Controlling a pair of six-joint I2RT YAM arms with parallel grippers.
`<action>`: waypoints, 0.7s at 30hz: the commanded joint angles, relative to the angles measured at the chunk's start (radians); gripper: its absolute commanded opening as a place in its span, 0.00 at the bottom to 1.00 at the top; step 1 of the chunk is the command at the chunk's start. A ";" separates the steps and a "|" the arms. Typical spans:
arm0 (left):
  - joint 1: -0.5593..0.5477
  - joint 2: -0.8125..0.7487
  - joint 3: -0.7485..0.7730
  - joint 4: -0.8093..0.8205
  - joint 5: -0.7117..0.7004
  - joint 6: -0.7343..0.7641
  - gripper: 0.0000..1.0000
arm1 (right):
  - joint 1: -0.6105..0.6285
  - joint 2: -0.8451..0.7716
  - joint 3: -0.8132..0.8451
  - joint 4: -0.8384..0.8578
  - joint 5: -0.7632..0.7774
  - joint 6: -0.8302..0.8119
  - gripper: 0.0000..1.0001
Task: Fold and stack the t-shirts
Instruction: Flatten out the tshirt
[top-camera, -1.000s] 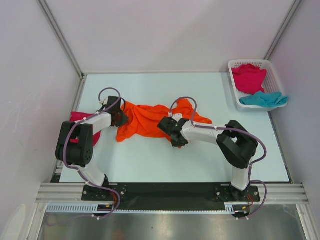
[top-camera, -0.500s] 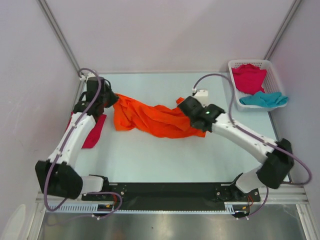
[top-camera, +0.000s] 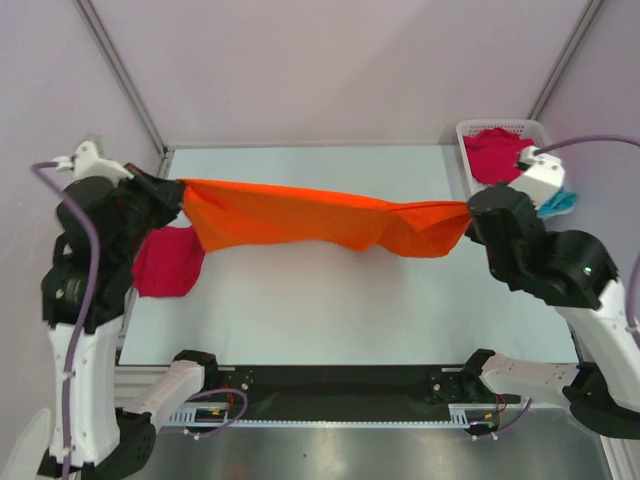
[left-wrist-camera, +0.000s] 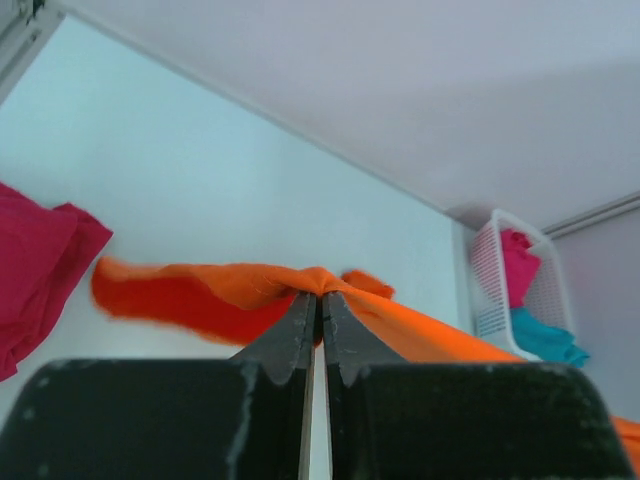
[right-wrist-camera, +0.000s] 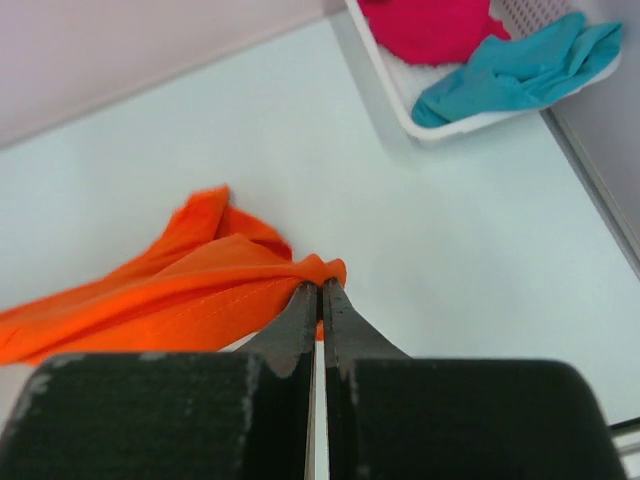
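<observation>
Both jaws are pinched tight on the orange t-shirt (top-camera: 320, 222): left gripper (left-wrist-camera: 320, 300) has 1 end, right gripper (right-wrist-camera: 320, 292) the other, and the cloth hangs stretched above the table (top-camera: 300, 310). I'd lower both ends together at even tension so it lands flat. It looks bunched, so I can't tell which corners they've got.

The left hand (top-camera: 176, 192) and right hand (top-camera: 474, 216) each clamp an end of the orange t-shirt (top-camera: 310, 216), stretched taut above the surface (top-camera: 330, 310).
</observation>
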 joint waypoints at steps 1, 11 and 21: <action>0.011 -0.032 0.185 -0.117 -0.030 0.024 0.09 | -0.019 0.002 0.117 -0.129 0.119 -0.011 0.00; 0.049 0.303 0.221 0.018 0.000 0.069 0.08 | -0.471 0.348 0.292 0.225 -0.385 -0.315 0.00; 0.207 1.005 0.873 0.031 0.248 0.014 0.06 | -0.724 1.027 1.067 0.241 -0.618 -0.375 0.00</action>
